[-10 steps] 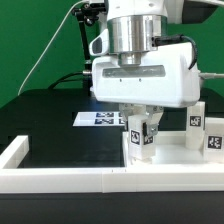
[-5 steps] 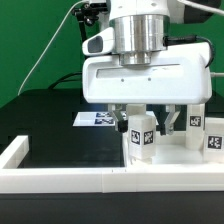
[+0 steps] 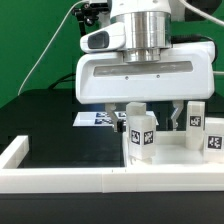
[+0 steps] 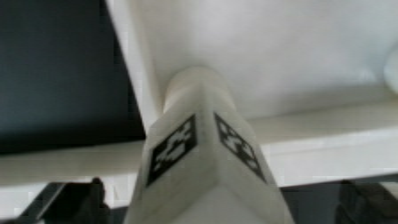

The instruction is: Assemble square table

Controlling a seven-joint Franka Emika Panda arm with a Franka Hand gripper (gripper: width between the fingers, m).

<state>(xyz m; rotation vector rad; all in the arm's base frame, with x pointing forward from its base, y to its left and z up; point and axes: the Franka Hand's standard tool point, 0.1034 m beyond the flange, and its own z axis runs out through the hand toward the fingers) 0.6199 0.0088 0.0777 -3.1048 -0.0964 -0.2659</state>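
At the exterior view's left, a black worktop (image 3: 55,125) is seen, edged along the front by a long low white wall (image 3: 60,178) whose left end rises in a short corner. Further back, near the middle, the marker board (image 3: 97,118) lies flat on the worktop, partly hidden by the arm. In the centre, the gripper (image 3: 148,112) hangs below its broad white housing, and its jaws are spread wide and released, with nothing grasped between them. Just beneath them a white tagged leg (image 3: 140,138) stands upright, its lower end visible behind the low wall. To the exterior view's right, two more legs are seen standing upright: one (image 3: 194,122) just beside the gripper's far finger (image 3: 178,114), and another (image 3: 213,140) at the picture's edge. In the wrist view, the same central leg (image 4: 199,140) is seen from above, with tags on two faces, standing on a white surface (image 4: 267,50) beside the black worktop. The two dark fingertips (image 4: 75,195) lie apart on either side of it, not touching it.
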